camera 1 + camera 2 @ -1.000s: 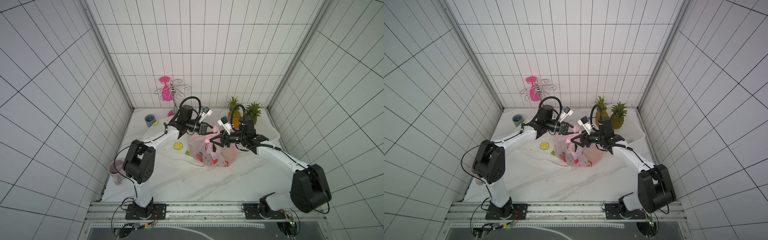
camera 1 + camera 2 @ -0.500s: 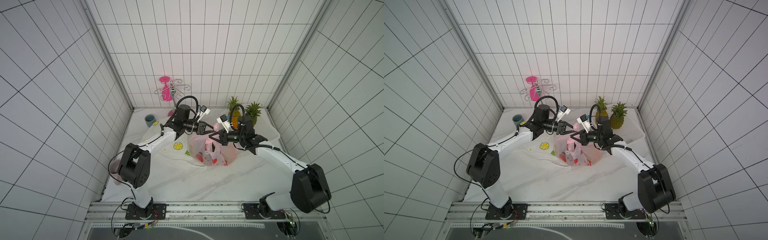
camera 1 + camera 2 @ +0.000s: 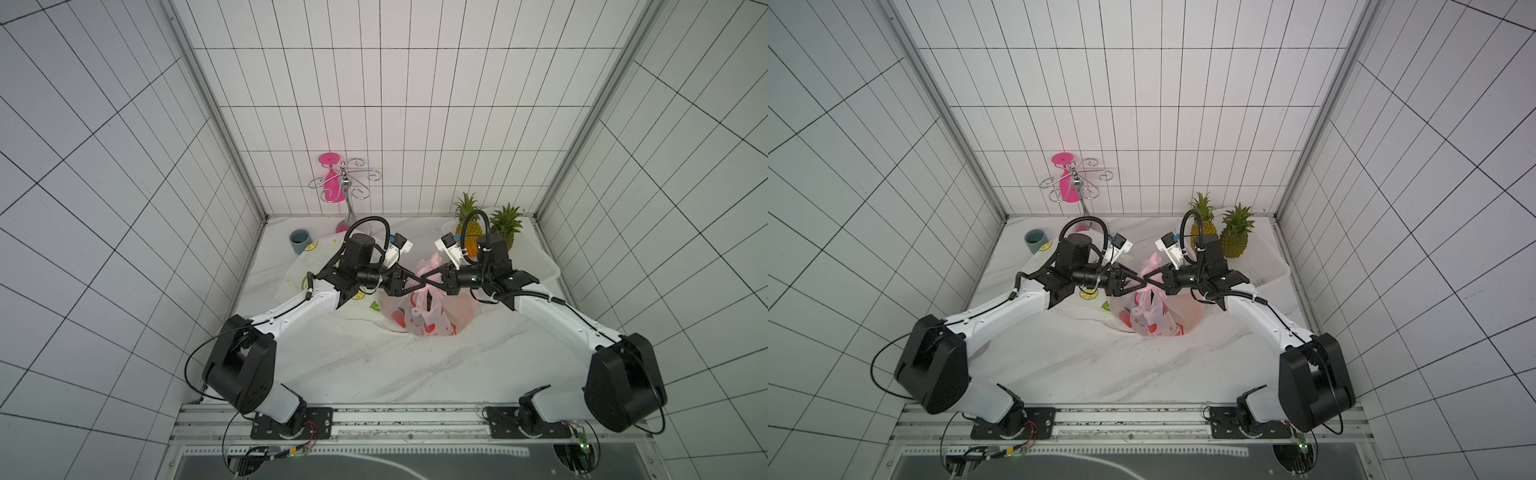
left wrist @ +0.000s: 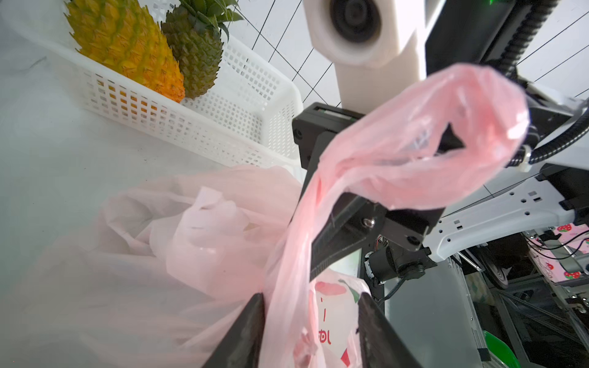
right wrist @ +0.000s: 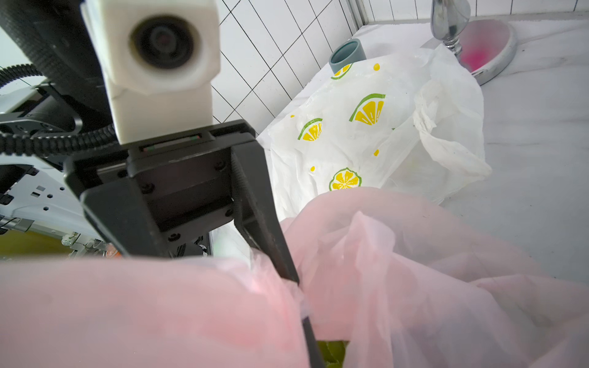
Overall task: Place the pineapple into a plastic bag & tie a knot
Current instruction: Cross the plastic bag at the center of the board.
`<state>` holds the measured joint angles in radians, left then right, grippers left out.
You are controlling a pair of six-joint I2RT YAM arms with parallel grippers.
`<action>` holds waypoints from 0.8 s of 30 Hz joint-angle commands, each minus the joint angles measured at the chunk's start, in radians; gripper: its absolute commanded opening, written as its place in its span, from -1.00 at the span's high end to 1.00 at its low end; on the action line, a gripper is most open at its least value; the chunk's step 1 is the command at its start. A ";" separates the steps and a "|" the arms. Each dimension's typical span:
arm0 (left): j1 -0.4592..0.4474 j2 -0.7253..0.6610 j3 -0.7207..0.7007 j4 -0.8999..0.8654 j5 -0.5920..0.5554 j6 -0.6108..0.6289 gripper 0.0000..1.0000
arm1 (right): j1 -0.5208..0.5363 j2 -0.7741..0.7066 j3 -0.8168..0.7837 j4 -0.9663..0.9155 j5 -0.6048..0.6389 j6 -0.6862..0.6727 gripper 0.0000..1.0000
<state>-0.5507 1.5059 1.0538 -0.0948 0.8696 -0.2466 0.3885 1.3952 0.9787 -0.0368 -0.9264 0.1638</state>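
Top views: left gripper (image 3: 415, 283) and right gripper (image 3: 432, 282) meet tip to tip at frame centre, above the pink bag (image 3: 428, 322) standing on the tabletop (image 3: 374, 365). A dark greenish-brown bulk inside is judged to be the pineapple (image 3: 459, 309). Spare pineapples (image 3: 469, 239) stand in the white basket (image 3: 540, 266), upper right. Left wrist view: left jaws apart, the handle (image 4: 414, 143) trailing loosely between them, nothing gripped. The right gripper (image 4: 315, 269) is clamped on that handle. Right wrist view: pineapple (image 5: 331, 353) glimpsed as a yellow-green patch at the lower edge, inside the bag; lemon-print bag (image 5: 366, 133) at upper right. Risks: with one grip only, the thin film may slip free and any forming loop slacken; the near-touching fingertips may collide. Room: basket close behind the right arm, lemon-print bag under the left; the lower tabletop lies open.
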 commanded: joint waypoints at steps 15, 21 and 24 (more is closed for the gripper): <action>-0.083 -0.027 -0.087 0.060 -0.302 0.016 0.04 | -0.034 -0.048 0.087 0.099 -0.071 0.075 1.00; -0.082 -0.032 -0.074 0.045 -0.347 0.040 1.00 | -0.035 -0.071 0.074 0.041 -0.042 0.047 0.87; -0.068 -0.070 -0.091 0.054 -0.373 0.036 1.00 | -0.033 -0.079 0.063 0.002 -0.017 0.025 0.71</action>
<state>-0.6304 1.4723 0.9783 -0.0631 0.5446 -0.2165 0.3660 1.3560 0.9787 -0.0216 -0.9474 0.2195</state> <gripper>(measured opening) 0.051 0.134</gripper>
